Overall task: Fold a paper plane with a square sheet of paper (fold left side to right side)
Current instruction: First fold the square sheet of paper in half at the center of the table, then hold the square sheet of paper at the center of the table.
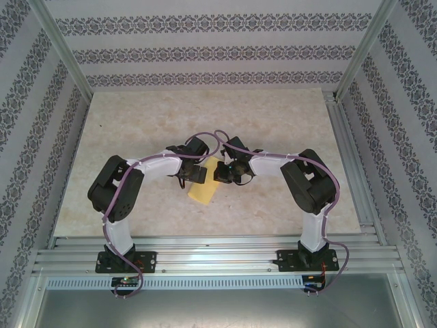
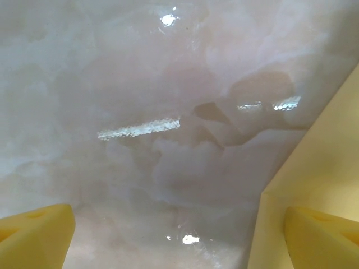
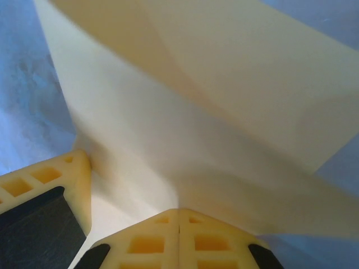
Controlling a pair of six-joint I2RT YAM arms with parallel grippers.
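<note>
The square sheet of paper [image 1: 203,186] lies as a creased, folded yellow shape on the table between the two arms. My left gripper [image 1: 193,173] hovers at its left edge and is open wide. In the left wrist view its yellow fingertips [image 2: 33,235] stand far apart with bare table between them, and the paper [image 2: 325,162] runs under the right one. My right gripper [image 1: 223,172] is shut. Its closed tips [image 3: 178,235] rest against the paper [image 3: 224,112], with no paper visible in the seam between them. One finger [image 3: 47,188] of the left gripper shows beside the paper there.
The pale marble-look table [image 1: 273,123] stretches beyond the arms to patterned walls at the back and sides. Metal rails [image 1: 218,260] run along the near edge, where both arm bases are bolted. The two wrists stand close together over the paper.
</note>
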